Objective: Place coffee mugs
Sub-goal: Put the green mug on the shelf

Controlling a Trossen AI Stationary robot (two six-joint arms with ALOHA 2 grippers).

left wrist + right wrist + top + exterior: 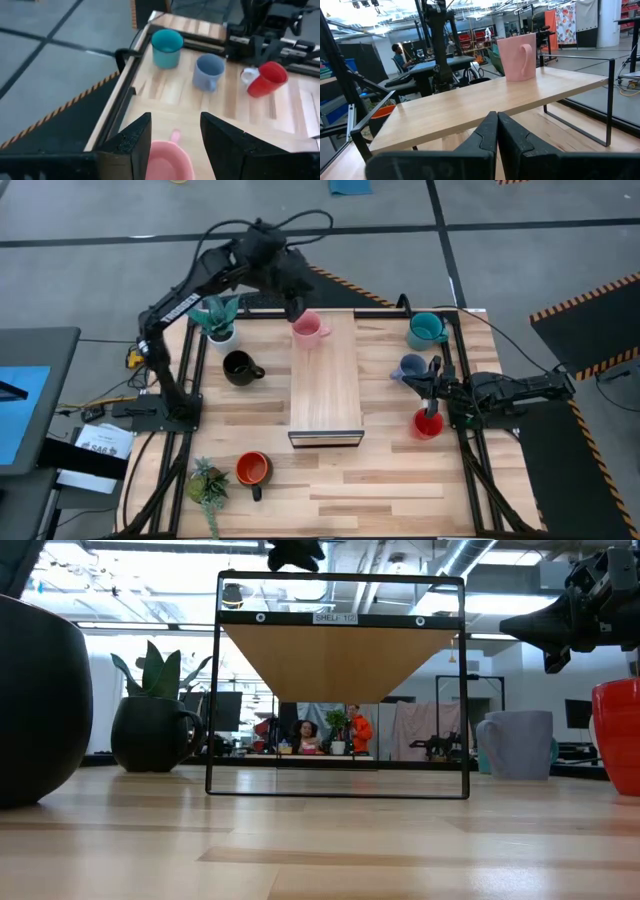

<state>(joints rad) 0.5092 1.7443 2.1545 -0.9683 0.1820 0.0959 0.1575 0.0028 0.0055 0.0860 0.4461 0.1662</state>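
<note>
The left gripper (297, 308) hangs with fingers spread above the pink mug (308, 328), which stands at the far edge of the raised shelf (326, 390). The right gripper (432, 392), pinched shut and empty, rests by the pale blue mug (427, 423) near the bench's right edge, shelf top otherwise bare.

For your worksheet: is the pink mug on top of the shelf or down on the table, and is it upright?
On the shelf, upright. The pink mug stands at the board's far end, opening up; the left gripper is open above it.

Jaws spread above pink mug (167, 162) — beyond: teal mug (166, 47), pale blue mug (208, 72), red mug (267, 80).
</note>
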